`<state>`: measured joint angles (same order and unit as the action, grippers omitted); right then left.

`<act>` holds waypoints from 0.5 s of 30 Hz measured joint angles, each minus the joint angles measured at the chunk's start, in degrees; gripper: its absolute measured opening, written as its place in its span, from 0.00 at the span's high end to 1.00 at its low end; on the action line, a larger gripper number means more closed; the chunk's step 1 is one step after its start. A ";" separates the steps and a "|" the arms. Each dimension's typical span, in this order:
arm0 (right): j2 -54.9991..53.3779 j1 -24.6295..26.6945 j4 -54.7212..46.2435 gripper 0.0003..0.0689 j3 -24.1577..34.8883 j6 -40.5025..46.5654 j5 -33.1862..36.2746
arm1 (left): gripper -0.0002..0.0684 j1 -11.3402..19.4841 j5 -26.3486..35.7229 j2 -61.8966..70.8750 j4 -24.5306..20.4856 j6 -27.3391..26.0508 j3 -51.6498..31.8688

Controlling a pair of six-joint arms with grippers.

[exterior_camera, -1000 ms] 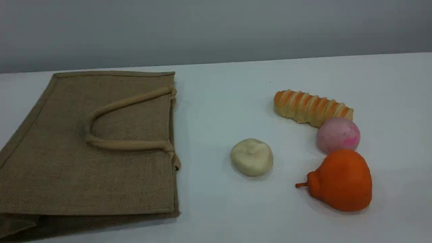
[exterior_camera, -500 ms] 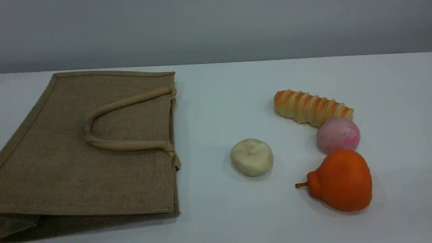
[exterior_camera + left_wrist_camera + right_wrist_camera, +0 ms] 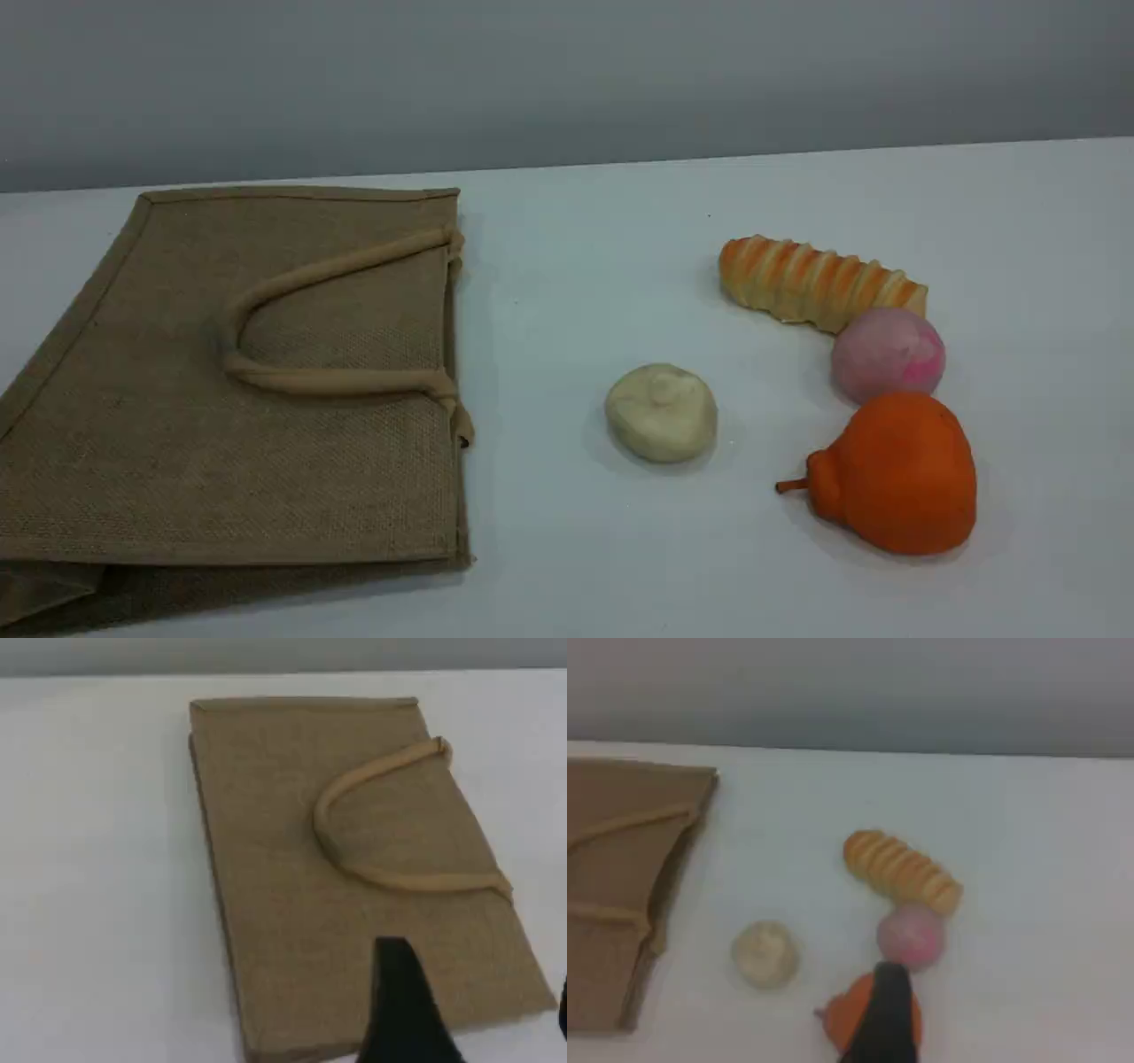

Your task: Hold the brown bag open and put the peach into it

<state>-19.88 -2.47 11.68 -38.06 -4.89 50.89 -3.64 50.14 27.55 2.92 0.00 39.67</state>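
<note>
The brown bag [image 3: 248, 425] lies flat on the left of the white table, its mouth edge facing right, and a beige rope handle [image 3: 337, 381] is folded back over its top face. The pale pink peach [image 3: 886, 354] rests on the right, touching a striped bread roll and an orange pear. Neither arm appears in the scene view. My left gripper [image 3: 478, 1019] hovers well above the bag [image 3: 292, 886], jaws apart and empty. In the right wrist view one dark fingertip [image 3: 888, 1005] hangs high over the pear, just short of the peach [image 3: 911, 936], holding nothing.
A striped orange bread roll [image 3: 815, 282] lies behind the peach, and an orange pear with a stem [image 3: 895, 474] in front of it. A cream-white bun [image 3: 661, 412] sits between bag and fruit. Bare table [image 3: 567, 266] separates the bag from the food.
</note>
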 joint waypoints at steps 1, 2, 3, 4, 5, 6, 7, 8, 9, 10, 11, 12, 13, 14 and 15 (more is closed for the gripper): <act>-1.65 0.00 0.07 0.15 -1.19 0.00 -0.69 | 0.45 0.00 -0.80 2.66 0.00 0.44 0.60; -3.61 0.00 0.66 0.15 -2.17 0.00 -1.33 | 0.45 0.00 -1.75 5.35 0.00 0.98 1.22; -5.53 0.00 1.37 0.15 -3.33 0.00 -1.82 | 0.45 0.00 -2.79 8.02 0.00 1.10 1.72; -7.40 0.00 1.82 0.15 -4.48 0.00 -2.09 | 0.45 0.00 -3.45 10.20 0.00 1.10 2.08; -8.94 0.00 2.50 0.15 -5.57 -0.05 -2.15 | 0.45 0.00 -4.16 12.76 0.00 1.10 2.44; -10.72 0.00 2.87 0.15 -6.40 -0.05 -2.35 | 0.45 0.00 -4.70 15.29 0.00 1.10 2.76; -12.42 0.00 3.25 0.15 -7.28 -0.05 -2.86 | 0.45 0.00 -5.37 17.34 0.00 1.10 3.03; -13.77 0.00 3.52 0.15 -8.00 -0.05 -3.61 | 0.45 0.00 -5.91 19.74 0.00 1.04 3.32; -15.32 0.00 3.68 0.15 -8.46 -0.05 -4.04 | 0.45 0.00 -6.41 22.11 0.00 1.04 3.77; -16.77 0.00 3.68 0.15 -8.82 -0.11 -4.21 | 0.45 0.00 -6.78 24.39 0.00 1.04 4.37; -18.18 0.00 3.68 0.15 -9.10 -0.23 -4.52 | 0.45 0.00 -6.87 26.22 0.00 1.04 4.94; -19.33 0.00 3.68 0.15 -9.39 -0.23 -4.66 | 0.45 0.00 -6.87 28.33 0.00 1.04 5.68; -20.63 0.00 3.80 0.15 -9.44 -0.23 -4.95 | 0.45 0.00 -6.87 30.40 0.00 1.04 6.51; -21.83 0.00 4.31 0.15 -9.50 -0.23 -5.08 | 0.45 0.00 -6.87 32.03 0.00 1.04 7.37; -22.81 0.00 4.80 0.15 -9.69 -0.23 -5.01 | 0.45 0.00 -6.87 33.86 0.00 1.04 8.12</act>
<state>-42.68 -2.47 16.49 -47.74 -5.12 45.88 -3.64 43.27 61.41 2.92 1.04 47.80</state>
